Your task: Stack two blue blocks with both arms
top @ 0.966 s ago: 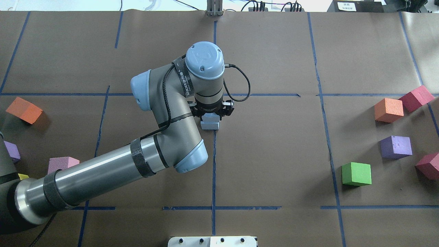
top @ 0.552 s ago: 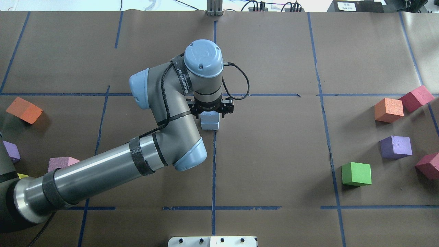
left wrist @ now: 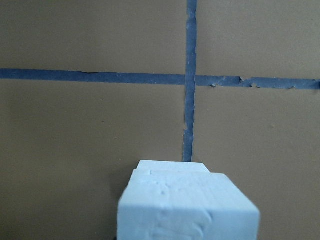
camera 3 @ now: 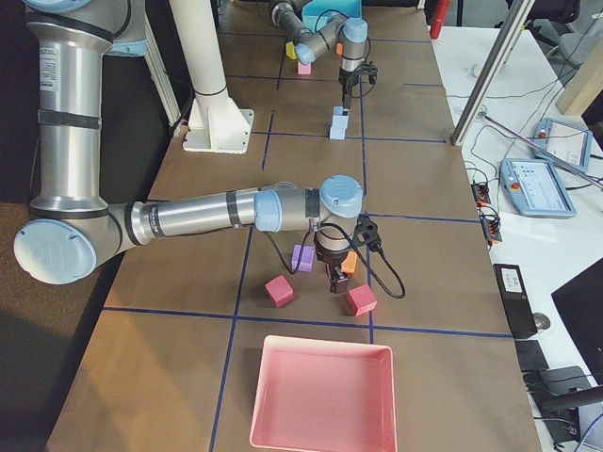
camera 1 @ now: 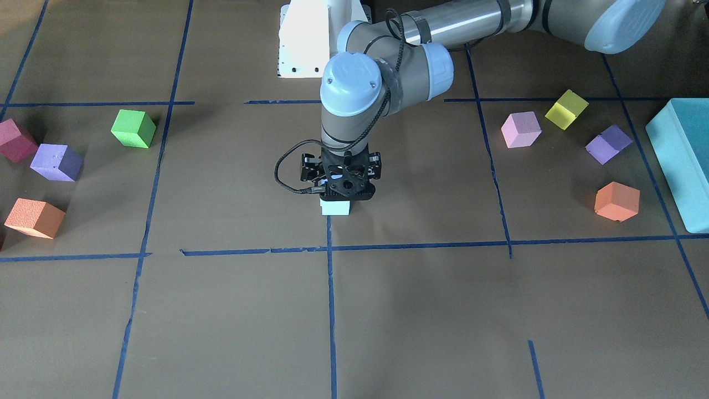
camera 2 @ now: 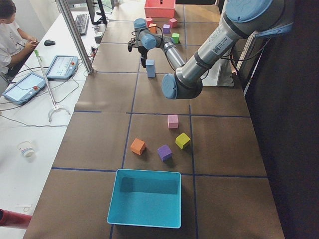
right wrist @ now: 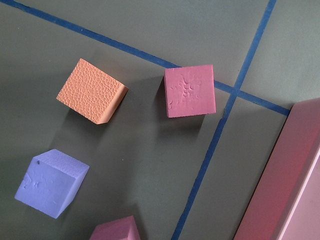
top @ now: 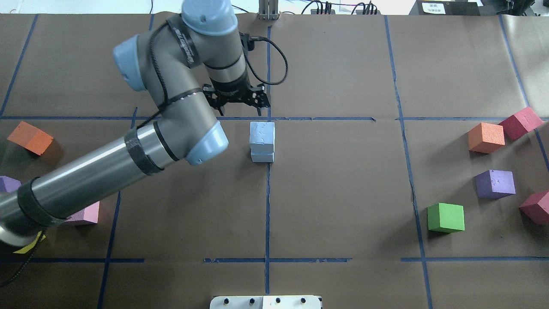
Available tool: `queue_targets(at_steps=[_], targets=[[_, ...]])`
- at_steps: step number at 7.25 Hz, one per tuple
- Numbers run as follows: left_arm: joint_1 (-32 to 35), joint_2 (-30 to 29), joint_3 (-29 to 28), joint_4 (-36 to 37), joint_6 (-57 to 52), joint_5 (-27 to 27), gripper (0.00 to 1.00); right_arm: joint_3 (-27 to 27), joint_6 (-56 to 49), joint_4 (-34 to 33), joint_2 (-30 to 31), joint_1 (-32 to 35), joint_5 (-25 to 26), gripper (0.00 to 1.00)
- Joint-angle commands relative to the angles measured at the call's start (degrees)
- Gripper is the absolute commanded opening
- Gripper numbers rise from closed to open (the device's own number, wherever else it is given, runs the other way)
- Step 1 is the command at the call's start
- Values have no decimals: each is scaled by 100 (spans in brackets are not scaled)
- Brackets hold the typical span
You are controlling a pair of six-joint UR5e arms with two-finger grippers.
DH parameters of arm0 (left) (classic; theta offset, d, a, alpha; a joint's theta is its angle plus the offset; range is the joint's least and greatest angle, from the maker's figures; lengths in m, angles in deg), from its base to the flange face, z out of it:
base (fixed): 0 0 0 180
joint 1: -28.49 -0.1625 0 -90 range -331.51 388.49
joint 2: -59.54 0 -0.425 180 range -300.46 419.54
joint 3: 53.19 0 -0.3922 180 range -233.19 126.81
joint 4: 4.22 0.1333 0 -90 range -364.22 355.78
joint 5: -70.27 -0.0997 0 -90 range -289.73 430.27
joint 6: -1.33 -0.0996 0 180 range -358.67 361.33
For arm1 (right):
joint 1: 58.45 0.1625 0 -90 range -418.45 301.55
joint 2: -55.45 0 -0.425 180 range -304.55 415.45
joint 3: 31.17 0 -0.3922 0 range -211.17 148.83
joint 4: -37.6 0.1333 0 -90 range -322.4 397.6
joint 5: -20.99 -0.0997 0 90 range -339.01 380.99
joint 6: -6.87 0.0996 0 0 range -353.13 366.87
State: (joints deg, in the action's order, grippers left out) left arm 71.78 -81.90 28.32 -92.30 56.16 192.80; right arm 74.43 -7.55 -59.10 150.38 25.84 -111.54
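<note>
In the front-facing view, the black two-fingered left pincer point(camera 1: 341, 187) is seen just above a stack of two pale sky-blue foam cubes point(camera 1: 335, 208) on the brown paper-covered table point(camera 1: 432, 310). In the overhead view, the upper cube point(top: 262, 133) is set on the lower cube point(top: 262, 157), and the left pincer's fingers are spread, with nothing held. In the right-side view, the right pincer point(camera 3: 336, 282) is found beside a dark red foam cube point(camera 3: 359, 300); its opening cannot be told.

1. You get bright, even light from overhead; the green cube point(top: 446, 217) casts only a soft, short shadow.
2. The white pedestal point(camera 1: 302, 44) is overexposed.
3. Your left wrist view blurs the upper blue block point(left wrist: 189, 205) slightly.
</note>
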Motion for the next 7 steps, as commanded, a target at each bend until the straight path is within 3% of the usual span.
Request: queue_targets(at_steps=[1,4,6,7], targets=[[1307,1016,233,177,-2429,698,100,5,9,-6,8,0,-1,100],[3295,2616,207,168,-5230,1325,100,-12,271,-6,9,0,-1,100],[3852,4072,495,-145,-6469,1387,100,-13,595,-33,139,0,-10,99],[3967,4707,689,-296,-6520,1300,100,-4,711,-7,184,0,-18,99]])
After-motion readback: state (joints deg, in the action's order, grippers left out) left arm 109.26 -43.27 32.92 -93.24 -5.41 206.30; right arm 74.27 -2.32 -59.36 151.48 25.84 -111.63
